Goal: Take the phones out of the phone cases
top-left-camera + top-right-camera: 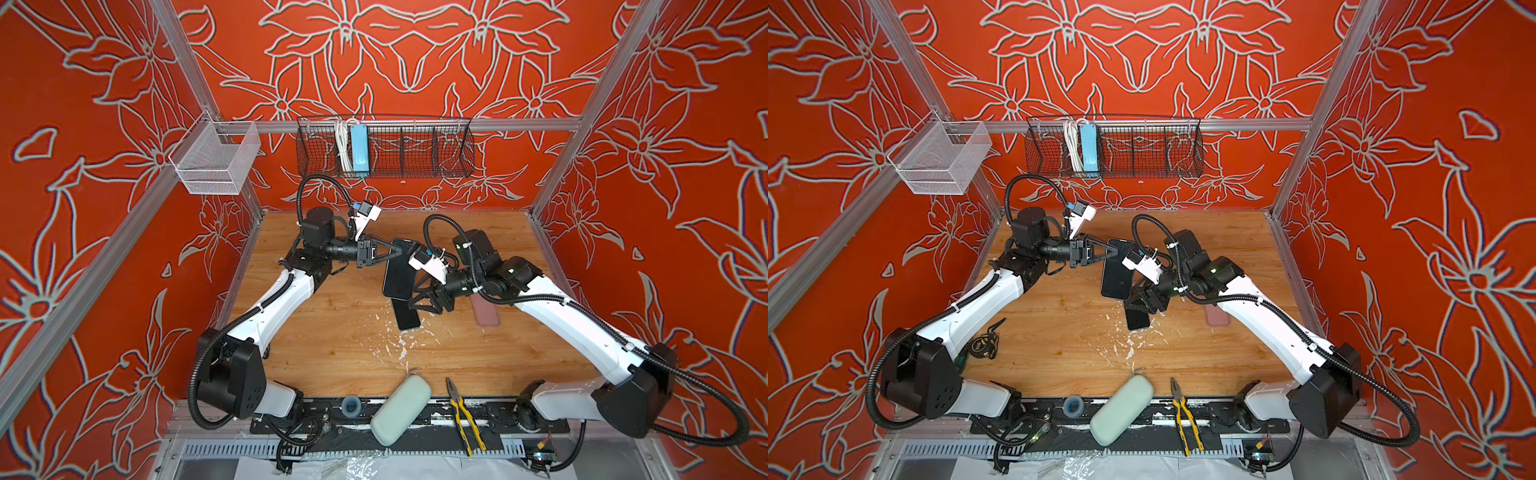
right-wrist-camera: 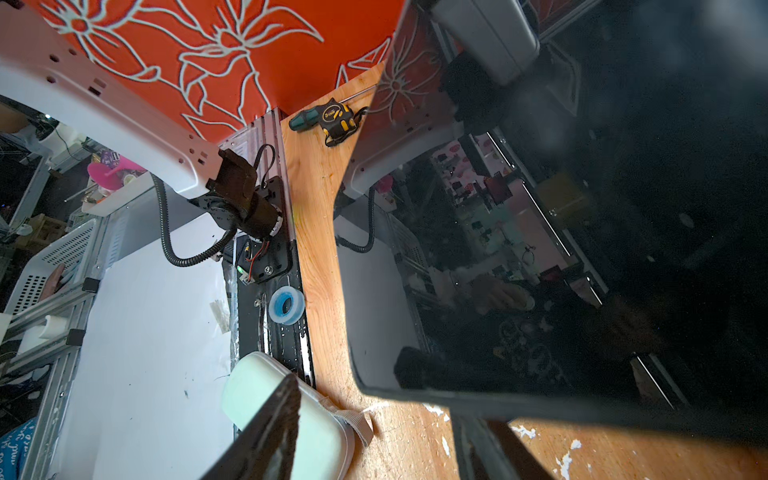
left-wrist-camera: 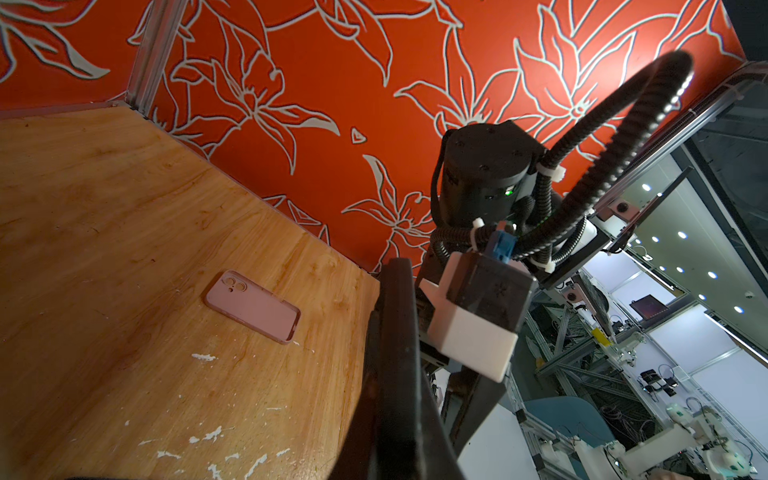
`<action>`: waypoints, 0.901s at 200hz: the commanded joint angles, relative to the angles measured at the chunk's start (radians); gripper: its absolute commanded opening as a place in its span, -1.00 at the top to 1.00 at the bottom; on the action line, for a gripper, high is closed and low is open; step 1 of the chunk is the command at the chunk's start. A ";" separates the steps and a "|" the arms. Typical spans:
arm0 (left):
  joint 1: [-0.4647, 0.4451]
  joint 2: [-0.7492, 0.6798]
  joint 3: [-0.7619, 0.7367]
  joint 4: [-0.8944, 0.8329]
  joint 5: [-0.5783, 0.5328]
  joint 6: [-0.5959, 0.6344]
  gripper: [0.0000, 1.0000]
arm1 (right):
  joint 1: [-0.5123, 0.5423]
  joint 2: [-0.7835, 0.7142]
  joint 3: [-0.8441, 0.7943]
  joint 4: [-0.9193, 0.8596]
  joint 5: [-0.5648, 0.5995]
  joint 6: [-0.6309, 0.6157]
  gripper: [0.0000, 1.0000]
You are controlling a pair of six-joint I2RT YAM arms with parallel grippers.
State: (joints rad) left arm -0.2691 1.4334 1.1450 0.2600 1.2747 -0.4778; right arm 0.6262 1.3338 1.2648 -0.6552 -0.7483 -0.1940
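Phone (image 1: 399,274) clamped at far edge by left end effector (image 1: 401,250), right end effector (image 1: 415,297) apart at near edge (case (image 1: 487,313) nearby).

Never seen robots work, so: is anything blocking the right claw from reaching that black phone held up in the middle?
Nothing visible does. The right gripper, jaws apart, sits right beside the near end of the phone; the left gripper pinches its far end.
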 commanded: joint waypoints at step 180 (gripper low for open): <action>-0.013 0.008 0.045 0.080 0.061 0.003 1.00 | 0.105 0.035 0.062 -0.018 -0.017 -0.041 0.59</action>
State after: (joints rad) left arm -0.2764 1.4384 1.1481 0.2764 1.3575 -0.4660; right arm 0.7006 1.3659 1.2953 -0.6769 -0.7399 -0.2008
